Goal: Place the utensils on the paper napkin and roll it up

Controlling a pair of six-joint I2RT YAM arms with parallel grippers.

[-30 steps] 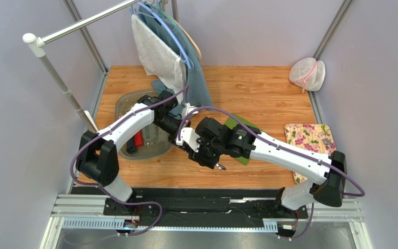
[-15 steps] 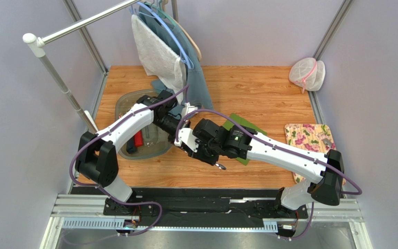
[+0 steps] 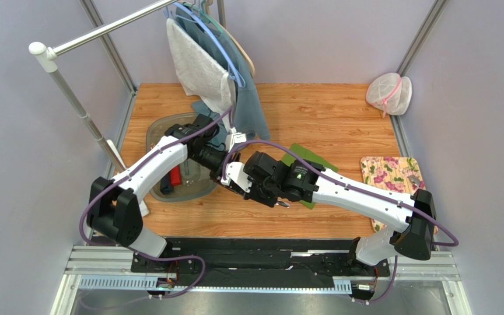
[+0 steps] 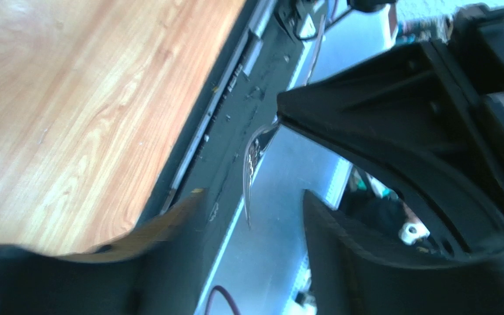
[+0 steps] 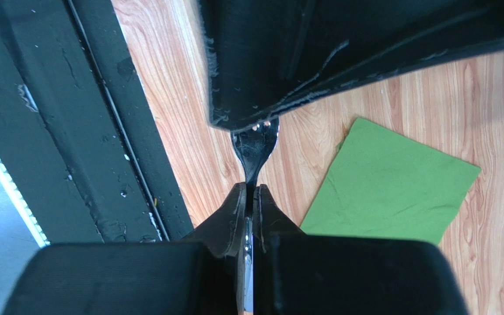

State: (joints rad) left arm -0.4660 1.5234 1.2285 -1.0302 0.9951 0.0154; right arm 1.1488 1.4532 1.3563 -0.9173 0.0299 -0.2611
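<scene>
Off to the left of the left hand (image 4: 253, 197), under that arm's forearm, a clear tub (image 3: 158, 139) sits on the table (image 3: 340, 111) with a red item (image 3: 175, 176) inside. The left hand is raised above the table, and its two fingers (image 4: 346, 262) stand moderately wide with a plain gap between them. In that gap, just ahead of the fingertips, hangs the fork (image 5: 254, 141), silver and seen almost edge-on from the left wrist. I cannot tell whether it touches either left finger. Seen from the right wrist, the tines end right against the dark underside of the left hand.

The right hand (image 5: 249, 190) meets the left hand nearly tip to tip and is pinched tight on the fork. Its fingers are closed on the neck just behind the tines, and the handle runs back between them. Below this hand and to its left lies the black rail (image 5: 90, 98) at the table's near edge.

The paper napkin (image 5: 392, 180) lies flat on the table to the right hand's right, slightly ahead of its fingertips and well below the fork. Farther right of that hand, by its arm's elbow, a flowered mat (image 3: 392, 172) lies at the table's edge.
</scene>
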